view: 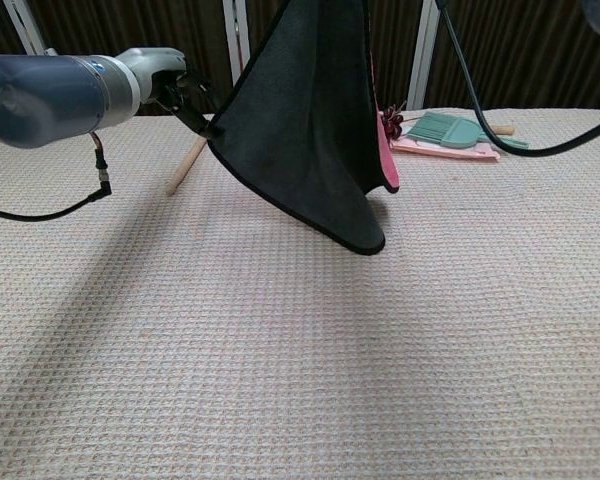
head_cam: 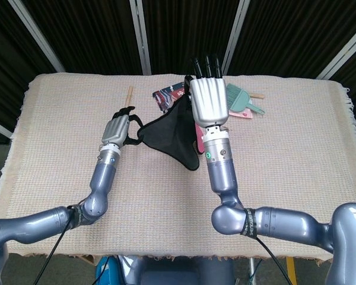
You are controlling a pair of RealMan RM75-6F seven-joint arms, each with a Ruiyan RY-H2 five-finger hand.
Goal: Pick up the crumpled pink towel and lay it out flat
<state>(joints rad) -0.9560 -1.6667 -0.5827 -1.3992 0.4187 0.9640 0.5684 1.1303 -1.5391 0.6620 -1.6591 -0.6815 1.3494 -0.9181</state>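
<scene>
Towel (head_cam: 169, 133) hangs off the surface (head_cam: 285, 154), dark face outward with a pink edge showing on its right side, gripped at its top by the right hand (head_cam: 208, 102), whose fingers point away and whose closure I cannot fully see. Left hand (head_cam: 118, 127) pinches the towel's left corner just beside the wooden stick (view: 185, 165). Risk, in my judgement: that pinch looks shallow, so spreading could pull the corner free and let the cloth fold. Lowering too near the teal brush (head_cam: 244, 101), behind the towel, could drape the cloth over clutter.
</scene>
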